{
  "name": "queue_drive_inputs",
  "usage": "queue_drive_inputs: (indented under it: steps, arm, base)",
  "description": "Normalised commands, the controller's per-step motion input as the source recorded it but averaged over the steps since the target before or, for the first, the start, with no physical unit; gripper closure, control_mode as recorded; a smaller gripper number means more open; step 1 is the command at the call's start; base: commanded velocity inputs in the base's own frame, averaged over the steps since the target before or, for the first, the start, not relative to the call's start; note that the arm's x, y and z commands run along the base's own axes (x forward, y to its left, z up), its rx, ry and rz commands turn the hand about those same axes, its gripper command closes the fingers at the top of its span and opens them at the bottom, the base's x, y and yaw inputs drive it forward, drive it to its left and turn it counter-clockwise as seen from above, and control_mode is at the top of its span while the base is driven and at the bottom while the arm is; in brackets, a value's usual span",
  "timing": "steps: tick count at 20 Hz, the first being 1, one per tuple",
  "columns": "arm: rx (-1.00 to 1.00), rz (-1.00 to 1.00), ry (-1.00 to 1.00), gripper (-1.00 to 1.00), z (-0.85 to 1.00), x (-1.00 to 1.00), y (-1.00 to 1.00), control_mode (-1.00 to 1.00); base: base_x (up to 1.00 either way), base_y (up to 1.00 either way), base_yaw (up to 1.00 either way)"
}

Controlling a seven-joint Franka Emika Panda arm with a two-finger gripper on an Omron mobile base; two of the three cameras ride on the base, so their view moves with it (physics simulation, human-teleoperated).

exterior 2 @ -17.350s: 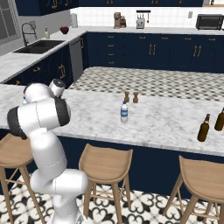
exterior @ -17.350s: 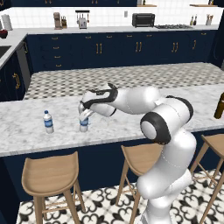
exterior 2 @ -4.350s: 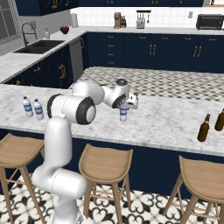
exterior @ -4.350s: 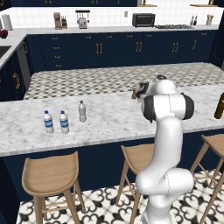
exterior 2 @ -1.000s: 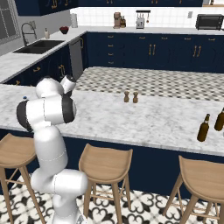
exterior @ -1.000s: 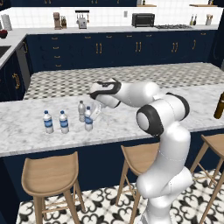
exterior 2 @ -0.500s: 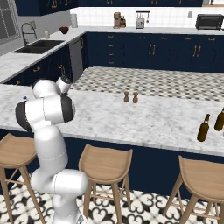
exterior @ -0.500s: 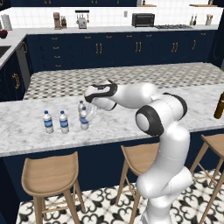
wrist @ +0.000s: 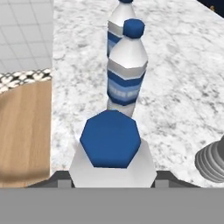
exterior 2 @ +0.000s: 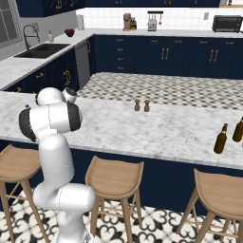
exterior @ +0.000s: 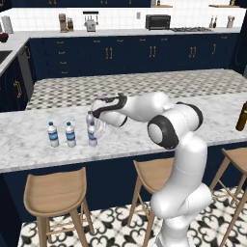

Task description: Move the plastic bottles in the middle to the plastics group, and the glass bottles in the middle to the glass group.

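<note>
Navy kitchen, pale marble bench [exterior: 29, 149] with stools along its near edge. I am reaching out over its left end.

- My fingers [exterior: 95, 119] pinch the water bottle [wrist: 111, 148] just under its cap. From the hand view I look straight down on the cap.
- From the left base view, that bottle [exterior: 91, 136] looks upright, its base at or just above the bench. I cannot tell which.
- Two more labelled bottles stand in line just beyond it: the nearer one [wrist: 127, 65] close, the farther one [wrist: 118, 19] behind that. This looks like the plastics group, so my bottle is about where it belongs.
- Step in hand, as I judge it: set it down and let go.
- To do it well: lower straight down, and wait until the base rests flat before spreading. Open only a little, then lift straight up off the cap. Any sideways drift risks knocking the nearer bottle over.
- The brown glass bottles [exterior 2: 220, 138] are well apart, at the far right end.
</note>
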Motion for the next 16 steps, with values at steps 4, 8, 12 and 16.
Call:
queue_drive_inputs:
  steps: [4, 8, 12, 16]
  arm:
    - [0.0, 0.0, 0.0, 1.0, -0.31, 0.0, 0.0, -1.0]
    - [0.0, 0.0, 0.0, 1.0, -0.03, 0.12, 0.0, -1.0]
    - [0.0, 0.0, 0.0, 1.0, 0.0, 0.44, 0.02, -1.0]
    - [0.0, 0.0, 0.0, 1.0, 0.0, 0.45, 0.04, -1.0]
  base:
    - [0.0, 0.0, 0.0]
    - [0.0, 0.0, 0.0]
    - [0.0, 0.0, 0.0]
    - [0.0, 0.0, 0.0]
